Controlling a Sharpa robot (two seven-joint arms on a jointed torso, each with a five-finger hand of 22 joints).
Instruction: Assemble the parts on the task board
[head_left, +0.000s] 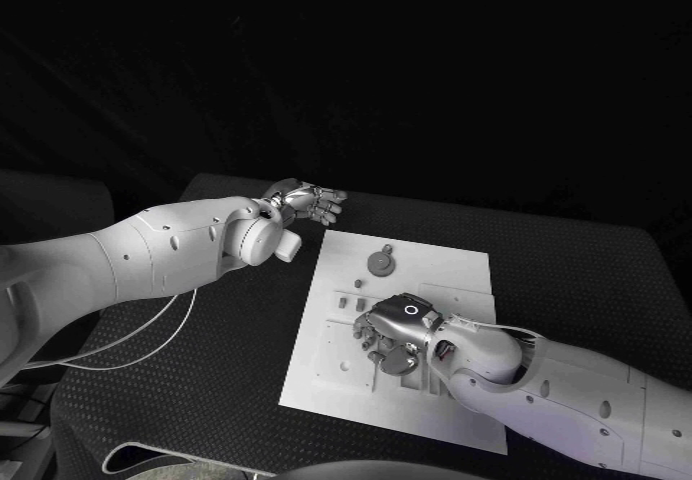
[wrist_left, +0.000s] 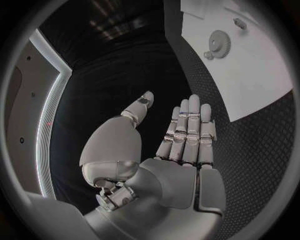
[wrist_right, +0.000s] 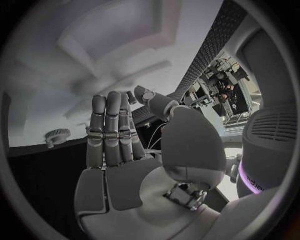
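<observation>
Task board (head_left: 433, 262) flat on the middle of the black desk (head_left: 577, 270), white, with a round gear (head_left: 381, 263) seated near its far end and a smaller round piece just beside it, both visible from the left wrist too (wrist_left: 219, 41). Small parts (head_left: 351, 300) scattered along the board's left portion, too small to tell apart in shape. Right hand (head_left: 397, 330) over the board's middle, palm down, fingers pointing toward the small pieces; from the right wrist view fingers (wrist_right: 112, 130) extended side by side, nothing between them, so released and empty. Whether fingertips touch the board: cannot tell. Left hand (head_left: 303, 203) off the board's far left corner, above bare desk, fingers straight and together, thumb apart, holding nothing, likewise released. Judging from this, the step in hand looks like letting go of a small part just set on the board. To do it well: open slowly, draw fingertips clear of the placed piece, avoid nudging neighbours or the seated gear, lift the hand away rather than sweeping with the flat palm. Probably wise to keep the left hand near the board's edge, ready to steady the plate against sliding on the textured desk.
</observation>
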